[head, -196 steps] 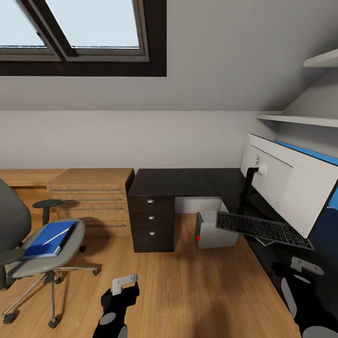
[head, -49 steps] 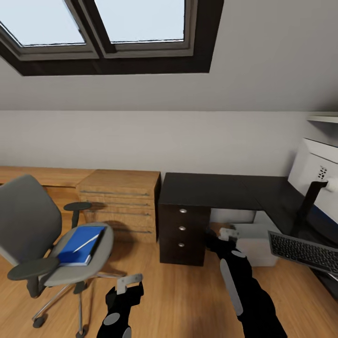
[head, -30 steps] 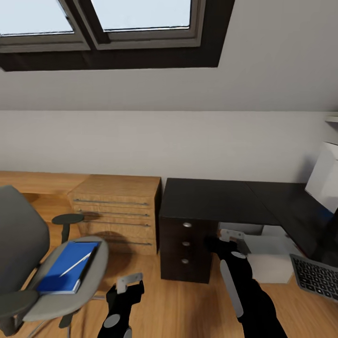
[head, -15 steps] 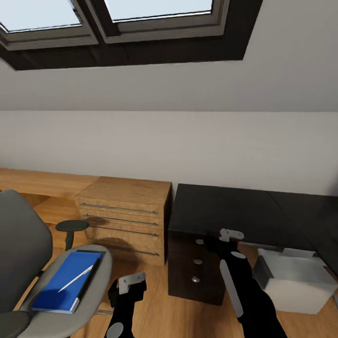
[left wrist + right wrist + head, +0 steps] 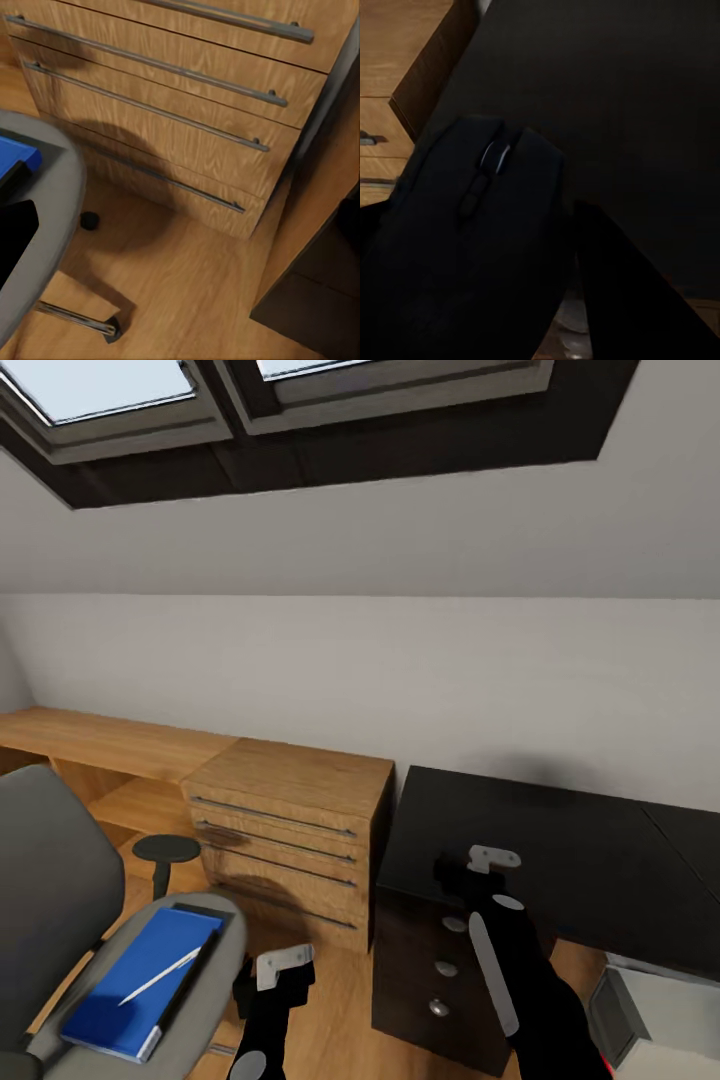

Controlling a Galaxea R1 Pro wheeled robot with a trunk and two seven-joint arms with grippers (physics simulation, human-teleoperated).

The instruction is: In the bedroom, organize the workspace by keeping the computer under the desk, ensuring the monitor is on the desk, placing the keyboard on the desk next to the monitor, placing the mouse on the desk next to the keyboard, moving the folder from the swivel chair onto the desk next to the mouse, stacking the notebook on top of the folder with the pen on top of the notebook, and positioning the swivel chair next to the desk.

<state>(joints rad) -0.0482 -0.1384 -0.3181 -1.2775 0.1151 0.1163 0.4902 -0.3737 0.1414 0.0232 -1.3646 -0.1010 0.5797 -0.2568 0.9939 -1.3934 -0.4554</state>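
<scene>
The right gripper [image 5: 465, 875] sits in the lower middle of the head view, just over the near edge of the black desk [image 5: 560, 840]. In the right wrist view the mouse [image 5: 472, 240] is big and close, held between the two fingers [image 5: 615, 292], so the gripper is closed on the mouse. The desk top [image 5: 607, 97] lies under it, dark and flat.

The left gripper [image 5: 270, 985] is at the bottom of the head view, low over the wood floor [image 5: 330, 1000], next to the chair. You cannot tell if it is open or closed.

The chair [image 5: 60, 920] is in the lower left of the head view. Its grey seat holds the blue folder [image 5: 140, 980]. The thin white pen [image 5: 160, 975] lies on top of the folder. A dark strip along the folder's right side looks like the notebook [image 5: 195, 960], but it is hard to be sure. In the left wrist view the seat edge [image 5: 52, 217] and a bit of the folder [image 5: 16, 154] show at the left side, with a chair leg [image 5: 79, 319] on the floor below.

A light wood drawer chest [image 5: 290, 830] stands in the middle, just left of the desk, with a narrow gap between them. The desk drawers with round silver knobs [image 5: 445, 968] are under the right arm. The grey computer [image 5: 655, 1030] is in the lower right corner, under the desk. A dark skylight [image 5: 300, 420] runs along the top.
</scene>
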